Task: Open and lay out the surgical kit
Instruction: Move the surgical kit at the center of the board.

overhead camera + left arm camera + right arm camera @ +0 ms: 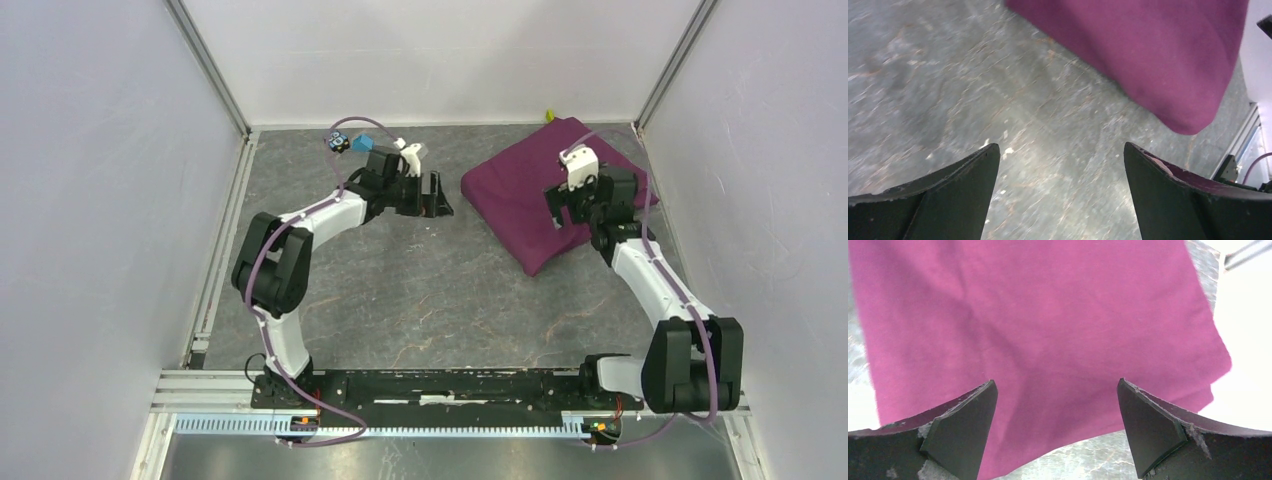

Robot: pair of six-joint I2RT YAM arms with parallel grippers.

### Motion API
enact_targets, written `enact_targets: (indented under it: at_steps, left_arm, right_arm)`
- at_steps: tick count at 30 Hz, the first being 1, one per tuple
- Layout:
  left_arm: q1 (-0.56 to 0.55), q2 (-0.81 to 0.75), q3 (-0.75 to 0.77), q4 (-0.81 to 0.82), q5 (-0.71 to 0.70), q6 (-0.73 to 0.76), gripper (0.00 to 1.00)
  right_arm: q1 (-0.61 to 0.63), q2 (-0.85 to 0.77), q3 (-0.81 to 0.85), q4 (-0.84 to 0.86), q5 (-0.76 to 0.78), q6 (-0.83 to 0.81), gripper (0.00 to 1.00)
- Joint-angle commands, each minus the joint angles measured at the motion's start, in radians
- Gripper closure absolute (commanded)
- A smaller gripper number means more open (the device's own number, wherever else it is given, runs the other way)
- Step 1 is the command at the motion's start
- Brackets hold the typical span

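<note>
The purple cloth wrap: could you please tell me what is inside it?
Only the folded purple cloth wrap itself shows, a closed bundle on the grey table. Whatever it holds is fully covered, so its contents cannot be seen.

No text, label, brand, number or sign could be read in any of the three views. The purple cloth wrap (530, 195) showed only plain fabric, and the stone-patterned table (420, 290) bore no legible mark.
</note>
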State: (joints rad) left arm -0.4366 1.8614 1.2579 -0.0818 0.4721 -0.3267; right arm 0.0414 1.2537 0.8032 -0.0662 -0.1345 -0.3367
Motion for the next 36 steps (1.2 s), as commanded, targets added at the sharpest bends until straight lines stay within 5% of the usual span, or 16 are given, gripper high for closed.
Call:
enact_targets:
  at_steps: [1,16,36]
  left_arm:
    - [-0.086,0.063,0.125,0.021,-0.026,-0.101,0.00]
    - [-0.191,0.199,0.278,-0.045,-0.099,-0.263,0.00]
    - [-0.238,0.431,0.538,-0.142,-0.015,-0.387,0.12]
  right_arm:
    - [-0.035,0.068,0.104,0.007,0.128,0.095,0.03]
    - [-0.250,0.283,0.251,0.149,0.251,0.459,0.03]
    - [-0.408,0.356,0.180,0.174,0.075,0.570,0.02]
